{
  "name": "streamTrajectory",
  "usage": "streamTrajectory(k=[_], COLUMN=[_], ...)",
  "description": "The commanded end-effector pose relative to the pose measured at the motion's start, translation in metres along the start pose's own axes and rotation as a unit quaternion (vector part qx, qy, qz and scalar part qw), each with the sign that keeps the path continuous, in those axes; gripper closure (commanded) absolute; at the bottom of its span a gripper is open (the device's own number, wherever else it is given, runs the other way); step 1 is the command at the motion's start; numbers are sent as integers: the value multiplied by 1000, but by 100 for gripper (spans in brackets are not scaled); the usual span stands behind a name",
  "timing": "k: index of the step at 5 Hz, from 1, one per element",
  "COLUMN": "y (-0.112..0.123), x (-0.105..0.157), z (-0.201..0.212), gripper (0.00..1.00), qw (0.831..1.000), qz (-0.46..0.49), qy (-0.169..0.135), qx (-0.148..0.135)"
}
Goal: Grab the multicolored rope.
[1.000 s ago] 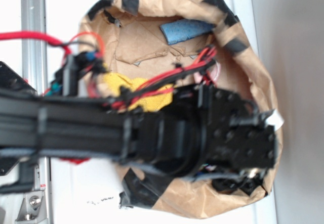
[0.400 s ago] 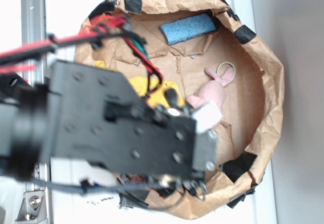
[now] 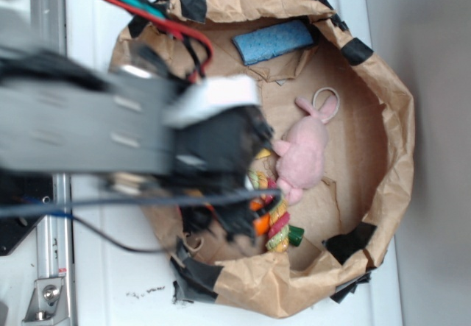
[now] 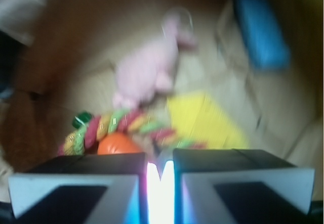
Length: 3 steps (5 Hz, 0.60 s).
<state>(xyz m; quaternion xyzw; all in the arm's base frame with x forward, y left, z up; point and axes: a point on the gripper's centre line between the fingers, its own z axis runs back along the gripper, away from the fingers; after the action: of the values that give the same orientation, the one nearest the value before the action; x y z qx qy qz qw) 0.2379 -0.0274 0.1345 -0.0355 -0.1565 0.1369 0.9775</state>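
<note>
A: Exterior view, what changed?
B: The arm has swung up and left since 0.4 s ago. The gripper (image 3: pixel 221 193) now hangs blurred over the 9 o'clock side of the paper bag bin (image 3: pixel 383 112). That uncovers the multicolored rope (image 3: pixel 277 219) at about 6 o'clock of the floor, touching the pink plush bunny (image 3: pixel 305 153) just above it. An orange carrot toy (image 3: pixel 260 221) sits tight on the rope's left. The blue sponge (image 3: pixel 274 41) at 12 o'clock has stayed put.
A: Jaws?
B: Can't tell there, too blurred.
A: Wrist view?
B: Both fingers (image 4: pixel 76 188) fill the bottom edge, nearly clenched, only a thin bright slit between, nothing in them. Rope (image 4: pixel 121 125) lies just above at 11 o'clock, carrot (image 4: pixel 117 145) under it, bunny (image 4: pixel 147 72) higher, yellow cloth (image 4: pixel 202 120) at 1 o'clock, sponge (image 4: pixel 260 29) at 2.
A: Any writing?
B: None readable.
</note>
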Motion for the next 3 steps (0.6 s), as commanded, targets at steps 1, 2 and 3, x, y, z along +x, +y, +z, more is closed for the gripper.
streamTrajectory(k=[1, 2, 3], y=[9, -3, -25], x=[30, 28, 25], z=[-4, -18, -43], gripper=[0, 0, 0], qw=[991, 972, 957], qz=[-123, -215, -256], qy=[58, 91, 138], qx=[7, -13, -22])
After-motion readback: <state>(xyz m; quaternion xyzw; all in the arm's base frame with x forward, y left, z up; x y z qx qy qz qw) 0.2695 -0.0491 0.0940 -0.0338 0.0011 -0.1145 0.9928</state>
